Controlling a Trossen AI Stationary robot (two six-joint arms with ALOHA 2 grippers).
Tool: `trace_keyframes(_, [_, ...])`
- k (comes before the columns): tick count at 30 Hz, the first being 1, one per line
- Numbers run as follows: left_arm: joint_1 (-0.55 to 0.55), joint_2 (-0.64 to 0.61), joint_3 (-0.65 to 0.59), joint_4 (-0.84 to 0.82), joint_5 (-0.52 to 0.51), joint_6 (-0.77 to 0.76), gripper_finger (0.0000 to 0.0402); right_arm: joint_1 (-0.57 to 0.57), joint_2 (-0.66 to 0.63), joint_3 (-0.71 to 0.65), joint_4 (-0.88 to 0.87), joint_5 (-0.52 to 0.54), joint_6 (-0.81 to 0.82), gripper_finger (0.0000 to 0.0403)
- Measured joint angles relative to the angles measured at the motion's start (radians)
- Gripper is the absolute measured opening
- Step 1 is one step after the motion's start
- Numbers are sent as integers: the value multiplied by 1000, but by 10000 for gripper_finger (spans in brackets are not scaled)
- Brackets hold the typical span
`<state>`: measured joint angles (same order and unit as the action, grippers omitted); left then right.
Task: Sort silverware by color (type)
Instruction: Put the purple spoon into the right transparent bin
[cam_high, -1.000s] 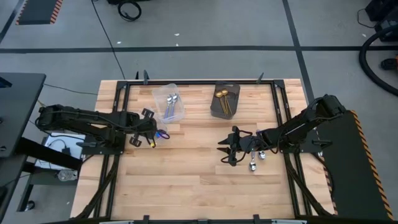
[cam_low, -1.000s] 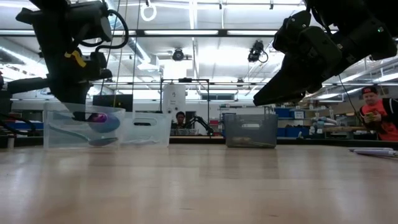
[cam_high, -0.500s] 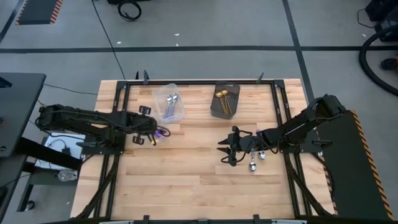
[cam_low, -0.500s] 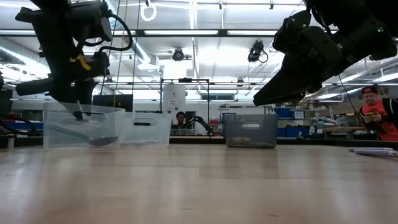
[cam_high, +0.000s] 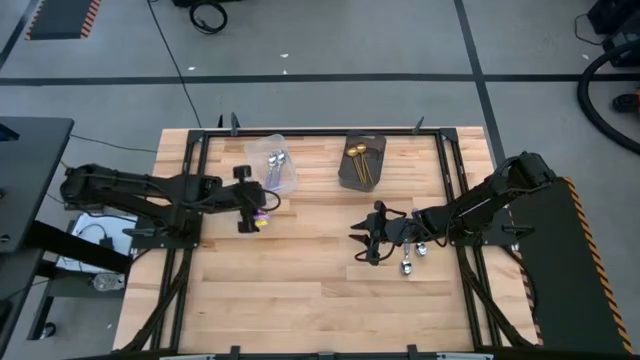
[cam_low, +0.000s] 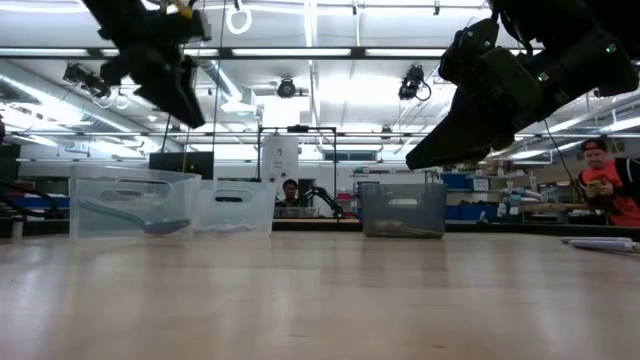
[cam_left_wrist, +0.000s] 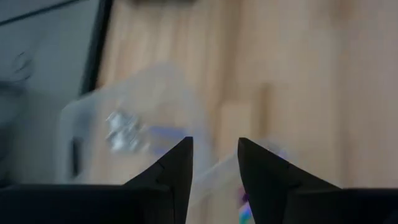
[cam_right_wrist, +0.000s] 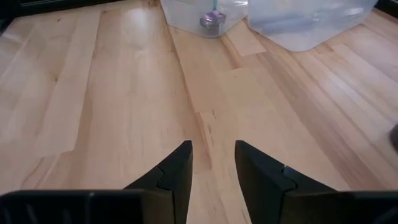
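Observation:
My left gripper (cam_high: 247, 211) hangs open and empty above a small clear tub (cam_low: 130, 204) at the table's left. An iridescent purple-blue spoon (cam_high: 262, 214) lies in that tub. A second clear tub (cam_high: 273, 170) just beyond holds silver spoons. The dark grey box (cam_high: 362, 162) at the back holds gold spoons (cam_high: 357, 160). My right gripper (cam_high: 362, 246) hovers open and empty over bare wood right of centre. Silver spoons (cam_high: 409, 263) lie flat on the table just to its right.
Bare wood fills the table's middle and near half (cam_high: 300, 290). A black frame (cam_high: 300, 132) runs along the table's edges. People show in the room beyond the table, one at the far right (cam_low: 605, 190).
My left gripper has let go of the purple-blue spoon, which now lies in the small tub. The gripper has risen clear of the tub, rolled about its own line and shifted a little toward the table's right.

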<state>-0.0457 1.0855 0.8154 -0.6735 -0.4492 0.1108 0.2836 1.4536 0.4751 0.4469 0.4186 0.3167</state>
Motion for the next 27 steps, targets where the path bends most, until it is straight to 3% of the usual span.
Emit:
trace_keyframes(4, [-40,6,0,121,81,-55,133,-3,0,0,0,-11,43,130])
trace_keyframes(12, [-163,10,-97,393,88,-42,133,-32,0,1,-96,-47,79,130])
trace_keyframes(19, [-219,10,-200,609,87,-56,132,-46,0,113,-476,-39,165,130])
trace_keyframes(27, [-221,10,-303,792,87,-196,132,-46,0,260,-860,-78,171,130])
